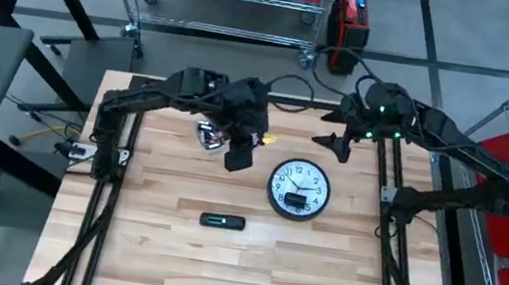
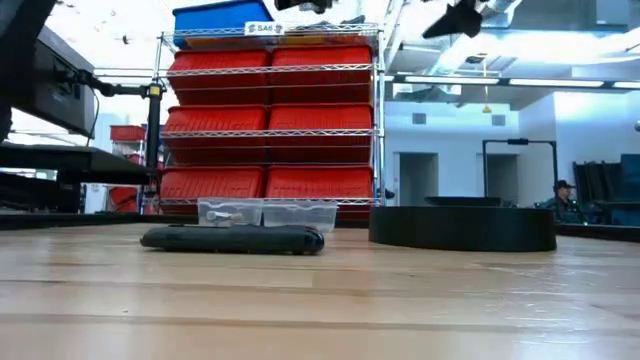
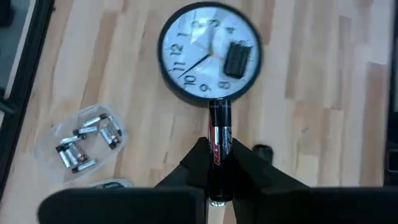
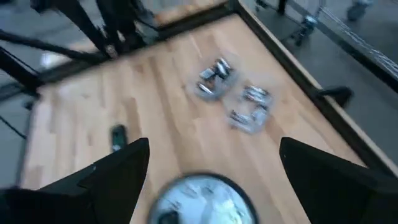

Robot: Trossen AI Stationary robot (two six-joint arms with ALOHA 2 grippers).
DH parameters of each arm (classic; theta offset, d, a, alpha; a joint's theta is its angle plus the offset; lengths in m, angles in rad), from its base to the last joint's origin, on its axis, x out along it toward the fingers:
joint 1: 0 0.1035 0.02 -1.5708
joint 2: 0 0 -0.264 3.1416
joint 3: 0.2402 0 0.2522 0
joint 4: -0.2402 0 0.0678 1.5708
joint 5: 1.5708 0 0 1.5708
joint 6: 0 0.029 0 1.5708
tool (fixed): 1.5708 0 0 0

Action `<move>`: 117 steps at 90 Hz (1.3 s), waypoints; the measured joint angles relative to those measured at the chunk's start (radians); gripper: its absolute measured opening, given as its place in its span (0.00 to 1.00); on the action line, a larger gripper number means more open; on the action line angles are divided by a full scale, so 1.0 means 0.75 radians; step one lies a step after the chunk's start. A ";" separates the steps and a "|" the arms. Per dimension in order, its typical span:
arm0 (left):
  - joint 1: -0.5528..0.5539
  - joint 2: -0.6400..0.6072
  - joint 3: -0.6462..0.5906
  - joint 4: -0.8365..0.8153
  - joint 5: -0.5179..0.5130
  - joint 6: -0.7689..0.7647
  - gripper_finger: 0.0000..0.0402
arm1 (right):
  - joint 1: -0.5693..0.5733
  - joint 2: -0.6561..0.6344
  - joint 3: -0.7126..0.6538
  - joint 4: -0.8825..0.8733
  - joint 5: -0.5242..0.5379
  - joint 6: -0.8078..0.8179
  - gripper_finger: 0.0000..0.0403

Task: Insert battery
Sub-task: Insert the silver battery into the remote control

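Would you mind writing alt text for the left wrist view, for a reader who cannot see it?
The left tool is shut on a battery above a wooden table, pointing toward a round wall clock lying face up with a small black part on its face. A clear tub of loose batteries sits to one side.

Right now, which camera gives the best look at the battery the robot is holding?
The left wrist view: the battery stands clamped in the left gripper, aimed toward the clock. In the high view it is only a speck; the low and right wrist views don't show it.
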 joint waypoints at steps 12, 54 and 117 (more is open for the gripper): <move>-0.035 -0.060 0.000 0.048 -0.001 -0.004 0.03 | 0.132 0.013 -0.092 0.313 0.019 0.101 0.86; -0.154 -0.180 0.000 0.188 -0.026 -0.034 0.03 | 0.423 0.316 -0.137 0.878 0.023 0.130 0.86; -0.207 -0.183 -0.001 0.107 -0.025 -0.038 0.03 | 0.406 0.234 -0.134 1.075 0.024 0.330 0.86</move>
